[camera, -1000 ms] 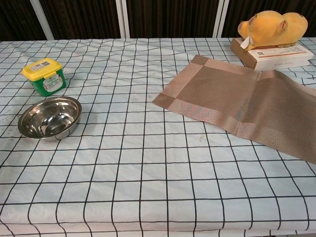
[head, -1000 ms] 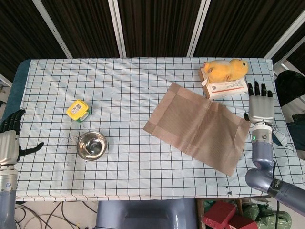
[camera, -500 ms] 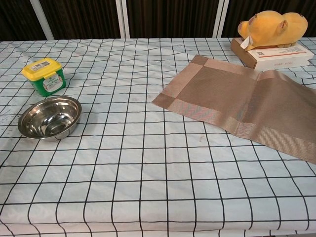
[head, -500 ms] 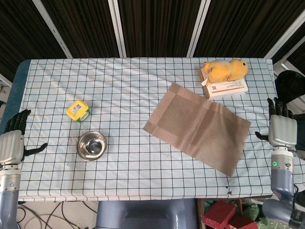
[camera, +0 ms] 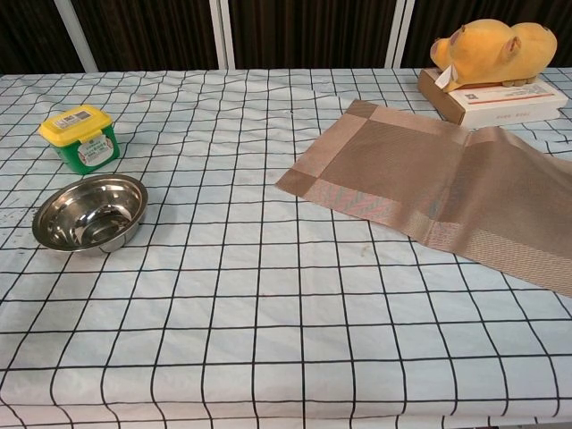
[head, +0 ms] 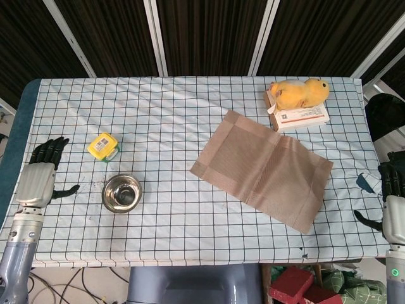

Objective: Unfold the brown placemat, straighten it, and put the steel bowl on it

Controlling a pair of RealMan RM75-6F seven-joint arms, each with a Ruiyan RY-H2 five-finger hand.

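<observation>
1. Head view: brown placemat [head: 262, 167] lies opened out on the right half of the desk [head: 171, 107], set at an angle to the check cloth, w/ a faint crease across its middle. Its far corner sits just beside the box [head: 302, 116] that carries the yellow plush [head: 299, 92].
2. Head view: steel bowl [head: 122, 193] stands upright on the left, well apart from the mat, near the yellow-lid tub [head: 104, 146].
3. Head view: left hand [head: 39, 180] hovers at the left desk edge, fingers apart, holding nothing, near the bowl but not touching. Right hand [head: 393, 206] is off the right edge, fingers spread, empty.
4. Chest view: mat [camera: 438, 188] looks thin, woven, floppy; prob. light and will slide on the cloth. Best taken at a corner or border strip, then pulled flat, not pushed.
5. Chest view: bowl [camera: 89, 213] is rigid, smooth, shiny, so likely slippery and light. Judged best grip: thumb inside the rim, fingers outside, on the side nearest the left hand. Neither hand shows here.
</observation>
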